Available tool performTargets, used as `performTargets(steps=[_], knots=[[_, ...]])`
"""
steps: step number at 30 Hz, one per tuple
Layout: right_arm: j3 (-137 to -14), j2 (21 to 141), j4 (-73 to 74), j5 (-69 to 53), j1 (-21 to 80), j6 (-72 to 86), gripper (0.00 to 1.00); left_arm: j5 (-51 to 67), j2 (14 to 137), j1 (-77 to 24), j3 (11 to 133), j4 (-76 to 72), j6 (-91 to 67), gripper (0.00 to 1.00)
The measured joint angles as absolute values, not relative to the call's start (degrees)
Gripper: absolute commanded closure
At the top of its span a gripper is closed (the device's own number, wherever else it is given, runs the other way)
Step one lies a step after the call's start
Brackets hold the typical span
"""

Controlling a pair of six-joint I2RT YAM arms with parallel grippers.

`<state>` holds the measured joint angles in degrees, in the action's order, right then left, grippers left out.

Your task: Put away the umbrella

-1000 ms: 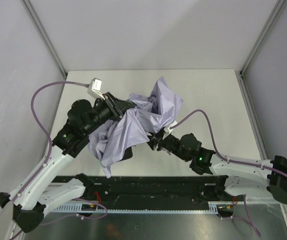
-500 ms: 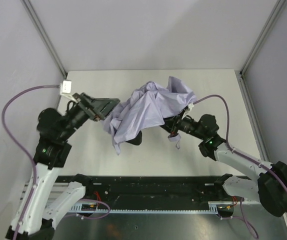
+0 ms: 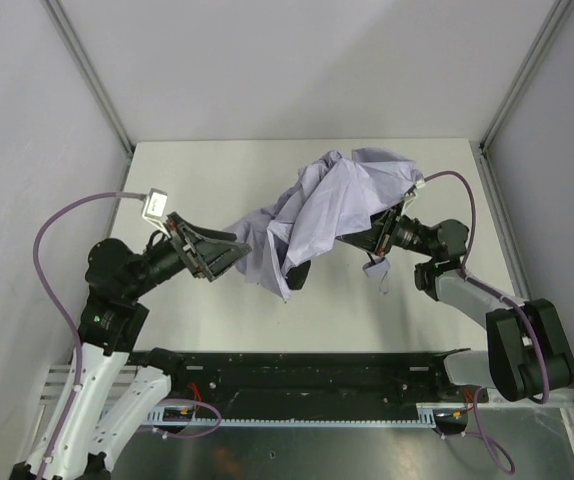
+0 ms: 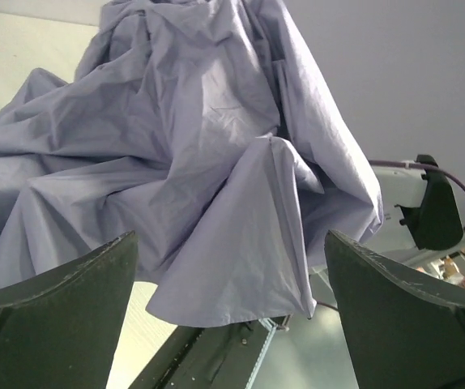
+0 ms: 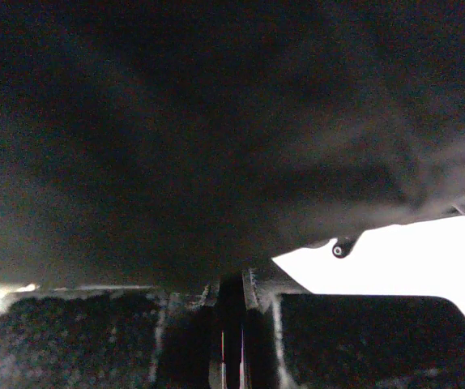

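Lavender-grey fabric is bunching into soft, crumpled folds where the umbrella (image 3: pixel 327 205) is hanging over the table (image 3: pixel 197 170), toward its far edge and right of the middle, with one pointed flap drooping down toward the near edge. The right gripper (image 5: pixel 231 300) is reaching in under the canopy (image 4: pixel 200 162) from the right edge with its padded fingers (image 5: pixel 354 336) clenching together. It is apparently gripping a thin part of the umbrella there, which would explain why the cloth is draping over it instead of lying flat. A pale strap (image 3: pixel 377 275) is dangling below that wrist. The left gripper (image 3: pixel 239 255) is pointing at the loose cloth from the left with its dark, wedge-shaped fingers (image 4: pixel 62 308) spreading wide and holding nothing, likely lining up to gather the folds. The thin matte weave is looking limp and slippery, so it is probably going to slide when pinched.
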<state>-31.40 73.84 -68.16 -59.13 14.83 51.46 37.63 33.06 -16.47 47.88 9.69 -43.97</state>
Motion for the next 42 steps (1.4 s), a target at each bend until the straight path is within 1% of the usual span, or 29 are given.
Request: performTargets(steps=[3,4,5,9,11,15,17,22,23,25,29,31,32,35,38,40,42], knots=[[-31.2,74.6,-69.0,-60.9,14.5,54.8,1.00,38.9,33.8,-18.2,47.9,9.6,-43.5,0.01],[-31.2,74.6,-69.5,-61.4,14.5,55.6,1.00,39.2,34.2,-19.3,48.0,9.6,-43.2,0.03],[-31.2,74.6,-70.0,-61.6,14.5,56.2,1.00,39.3,34.3,-20.5,48.2,9.6,-43.0,0.06],[-31.2,74.6,-71.4,-62.3,14.5,57.8,1.00,39.0,37.7,-26.9,49.7,8.6,-42.2,0.23],[-31.2,74.6,-71.7,-62.6,14.7,58.3,1.00,38.3,39.5,-28.5,49.7,8.4,-41.9,0.26],[-31.2,74.6,-71.9,-63.4,15.7,58.5,1.00,35.7,41.4,-29.0,49.7,8.6,-41.5,0.28],[-31.2,74.5,-71.9,-63.8,16.8,58.1,1.00,35.3,41.9,-29.1,50.3,8.7,-41.5,0.34],[-31.2,71.7,-70.3,-63.7,22.9,52.3,1.00,34.9,45.0,-30.1,53.5,7.3,-41.5,0.55],[-31.2,70.4,-69.2,-63.7,24.7,50.4,1.00,34.7,45.6,-30.3,53.7,6.9,-41.4,0.58],[-31.2,67.5,-66.1,-63.1,28.3,46.2,1.00,34.7,46.6,-30.6,53.7,6.7,-41.4,0.61],[-31.2,63.4,-57.6,-58.4,35.3,38.9,1.00,35.0,48.6,-30.8,54.3,6.5,-41.5,0.64],[-31.1,62.9,-54.5,-55.2,38.3,36.4,1.00,35.3,49.5,-30.8,55.3,6.5,-41.5,0.62],[-31.1,62.9,-53.6,-54.0,39.3,35.5,1.00,35.3,49.9,-30.9,55.8,6.5,-41.5,0.58],[-30.7,62.4,-51.8,-51.8,39.8,34.0,1.00,35.1,50.0,-31.0,56.3,6.5,-41.1,0.36],[-30.2,61.6,-50.7,-52.0,37.8,33.7,1.00,34.5,48.6,-31.0,55.5,6.5,-40.1,0.16],[-30.1,61.0,-50.5,-53.3,35.6,33.7,1.00,34.0,45.8,-31.0,53.6,6.5,-39.5,0.06],[-30.1,60.3,-50.7,-54.9,33.3,33.9,1.00,33.3,42.2,-31.0,51.4,6.6,-39.3,0.02]])
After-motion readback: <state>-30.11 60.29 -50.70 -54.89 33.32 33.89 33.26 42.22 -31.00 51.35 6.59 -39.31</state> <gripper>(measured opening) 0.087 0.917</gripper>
